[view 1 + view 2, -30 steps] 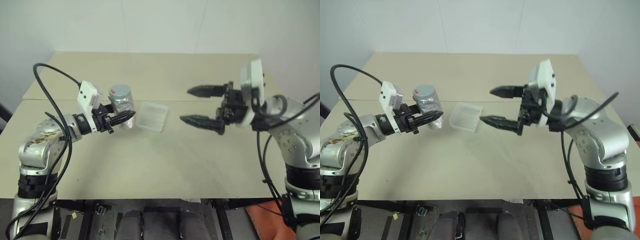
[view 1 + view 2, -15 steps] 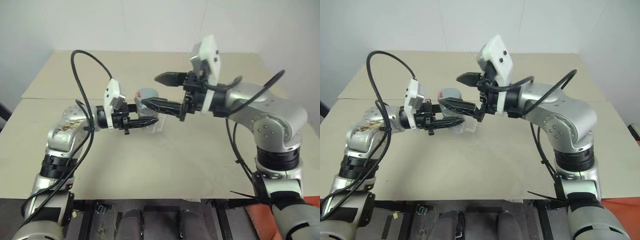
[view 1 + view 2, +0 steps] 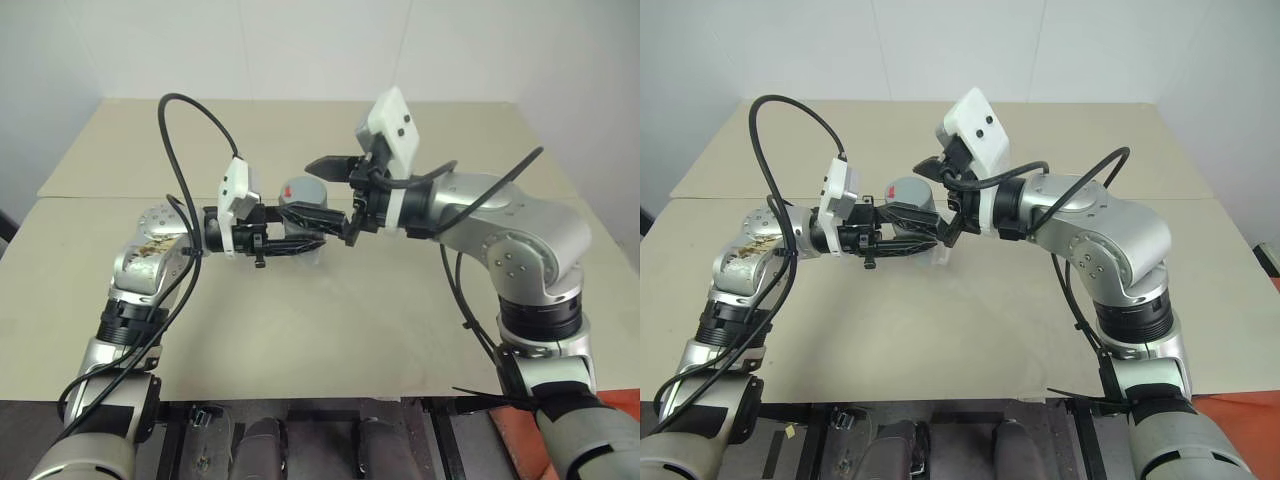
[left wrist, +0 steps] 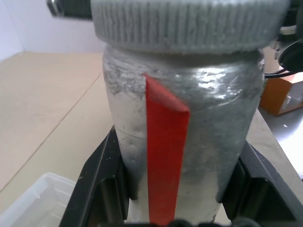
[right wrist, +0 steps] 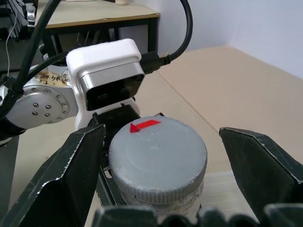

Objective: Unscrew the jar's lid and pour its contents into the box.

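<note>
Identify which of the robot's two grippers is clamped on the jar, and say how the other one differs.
The left gripper is shut on the jar, gripping its body below the lid. The right gripper differs: its fingers stand open on either side of the lid.

Soft, even room light is falling from overhead, leaving only faint shadows on the table beneath the arms. Between the left gripper's fingers, the jar is catching pale glare on its silvery side. Beyond the right gripper's jaws, the background is going slightly soft.
</note>
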